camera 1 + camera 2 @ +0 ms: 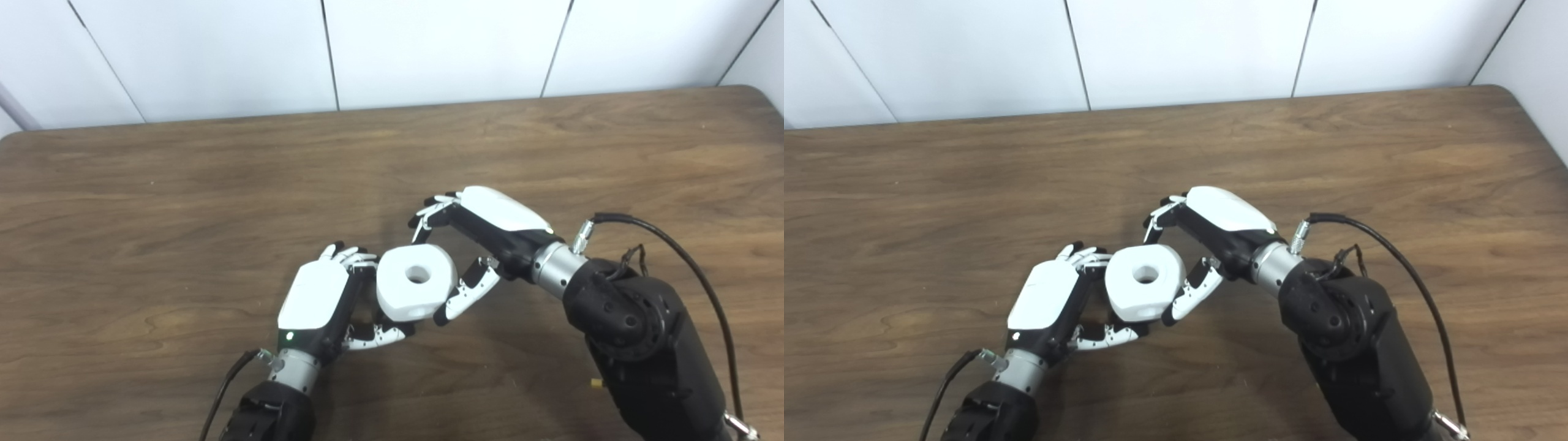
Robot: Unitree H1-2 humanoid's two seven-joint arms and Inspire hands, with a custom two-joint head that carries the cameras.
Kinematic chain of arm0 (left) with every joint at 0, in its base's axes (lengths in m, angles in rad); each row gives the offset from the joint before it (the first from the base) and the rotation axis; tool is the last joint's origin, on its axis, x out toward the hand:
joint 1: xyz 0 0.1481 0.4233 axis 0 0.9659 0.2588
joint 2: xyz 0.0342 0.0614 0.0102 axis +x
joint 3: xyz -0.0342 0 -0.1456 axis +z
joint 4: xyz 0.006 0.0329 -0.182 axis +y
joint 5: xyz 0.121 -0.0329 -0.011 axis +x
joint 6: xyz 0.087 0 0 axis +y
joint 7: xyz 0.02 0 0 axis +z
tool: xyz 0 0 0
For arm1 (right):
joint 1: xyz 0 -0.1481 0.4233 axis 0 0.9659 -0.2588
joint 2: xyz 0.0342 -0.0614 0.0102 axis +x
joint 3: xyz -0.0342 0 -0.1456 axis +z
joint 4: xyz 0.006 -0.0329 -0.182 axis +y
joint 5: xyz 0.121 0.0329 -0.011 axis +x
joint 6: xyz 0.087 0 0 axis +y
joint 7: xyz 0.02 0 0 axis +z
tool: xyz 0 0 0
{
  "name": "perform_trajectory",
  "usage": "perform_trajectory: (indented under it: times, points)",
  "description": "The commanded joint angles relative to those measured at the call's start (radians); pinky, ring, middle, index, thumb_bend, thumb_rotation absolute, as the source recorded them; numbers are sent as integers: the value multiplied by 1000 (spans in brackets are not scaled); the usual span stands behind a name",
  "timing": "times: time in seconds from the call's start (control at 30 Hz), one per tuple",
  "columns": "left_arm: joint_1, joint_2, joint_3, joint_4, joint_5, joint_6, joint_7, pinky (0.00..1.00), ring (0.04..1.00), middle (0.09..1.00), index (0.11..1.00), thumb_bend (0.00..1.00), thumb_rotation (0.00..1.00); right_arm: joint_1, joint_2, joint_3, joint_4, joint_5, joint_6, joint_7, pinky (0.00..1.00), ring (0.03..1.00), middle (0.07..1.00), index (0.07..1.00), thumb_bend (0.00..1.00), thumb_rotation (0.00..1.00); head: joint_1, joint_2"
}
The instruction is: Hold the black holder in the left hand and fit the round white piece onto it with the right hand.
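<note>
The round white piece, a thick disc with a centre hole, sits tilted against the fingers of my left hand just above the table. My left hand is curled under and beside it, thumb below. The black holder is almost wholly hidden beneath the white piece and inside that hand; only a dark patch shows between the fingers. My right hand is to the right with its fingers spread. Its thumb lies close along the piece's right edge, while a fingertip reaches down to the piece's back edge.
The brown wooden table fills the view, with a white panelled wall behind its far edge. A black cable loops over the right forearm. Nothing else lies on the tabletop.
</note>
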Motion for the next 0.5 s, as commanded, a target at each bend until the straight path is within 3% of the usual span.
perform_trajectory:
  times: [0.0,0.1,0.13,0.17,0.2,0.3,0.47]
  points:
    - [-5,-7,-12,6,10,-2,-15,960,856,754,484,523,51,-25,-13,2,-18,-8,-26,-15,1000,928,808,488,525,144,1,1]
    - [-5,-8,-12,10,7,-4,-10,961,856,755,484,523,51,-30,-23,10,-16,-18,-27,-9,1000,936,817,491,525,149,-3,-3]
    - [-6,-7,-12,12,6,-6,-8,960,855,754,484,523,51,-30,-26,11,-13,-16,-33,-12,1000,937,821,557,721,195,-3,-3]
    - [-6,-7,-12,12,5,-7,-7,959,855,753,484,523,51,-30,-29,12,-10,-12,-39,-18,1000,938,826,611,853,232,-3,-3]
    - [-6,-7,-12,12,5,-7,-7,959,855,753,484,523,51,-30,-31,12,-8,-10,-44,-22,1000,937,829,634,907,248,-3,-3]
    - [-5,-8,-11,10,3,-4,-11,962,857,753,484,523,51,-30,-32,11,-5,-11,-50,-24,1000,940,845,676,980,283,-3,-3]
    - [-6,-7,-12,15,3,-8,-6,963,855,753,484,523,51,-30,-29,7,-4,-16,-48,-25,1000,946,856,700,1000,303,-5,-6]
